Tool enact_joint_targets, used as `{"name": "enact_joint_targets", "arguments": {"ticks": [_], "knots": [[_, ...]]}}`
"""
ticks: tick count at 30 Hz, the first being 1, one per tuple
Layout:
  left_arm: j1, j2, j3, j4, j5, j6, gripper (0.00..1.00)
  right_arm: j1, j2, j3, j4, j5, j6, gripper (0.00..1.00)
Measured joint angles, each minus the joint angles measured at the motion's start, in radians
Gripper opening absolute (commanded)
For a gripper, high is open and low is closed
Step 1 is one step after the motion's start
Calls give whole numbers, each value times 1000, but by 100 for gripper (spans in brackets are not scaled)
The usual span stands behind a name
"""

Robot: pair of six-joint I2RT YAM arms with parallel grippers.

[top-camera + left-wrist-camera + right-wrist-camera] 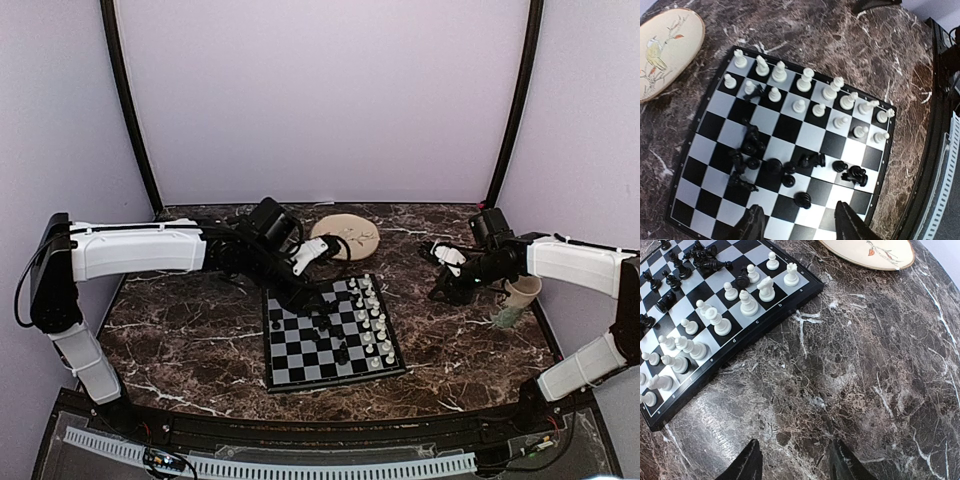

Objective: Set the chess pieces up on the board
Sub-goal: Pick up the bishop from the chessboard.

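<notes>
Board (710, 172): small checkered square, thin black border, flat on counter (805, 30). White pieces (805, 79): upright, two rows along one edge. Black pieces (753, 146): jumbled mid-board, several toppled, one among white pawns.

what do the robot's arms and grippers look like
The left arm and right arm have rounded white shells over black joints. A thin black cable loops beside the left arm's shoulder. The left gripper and right gripper are black, each with two dark tapered fingers.
</notes>
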State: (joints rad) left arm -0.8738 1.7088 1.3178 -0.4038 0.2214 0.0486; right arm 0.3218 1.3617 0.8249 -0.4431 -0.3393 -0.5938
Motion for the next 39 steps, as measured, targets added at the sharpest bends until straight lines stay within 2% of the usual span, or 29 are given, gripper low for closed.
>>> {"name": "enact_joint_targets", "arguments": {"ticks": [15,27,39], "knots": [[-76,187,9,-129,-22,41,44,0,1,0,-2,0,0,46],[-83,194,9,-104,-80,29,42,0,2,0,-7,0,-1,46],[-83,194,9,-58,-90,18,23,0,4,0,-8,0,-1,46]]}}
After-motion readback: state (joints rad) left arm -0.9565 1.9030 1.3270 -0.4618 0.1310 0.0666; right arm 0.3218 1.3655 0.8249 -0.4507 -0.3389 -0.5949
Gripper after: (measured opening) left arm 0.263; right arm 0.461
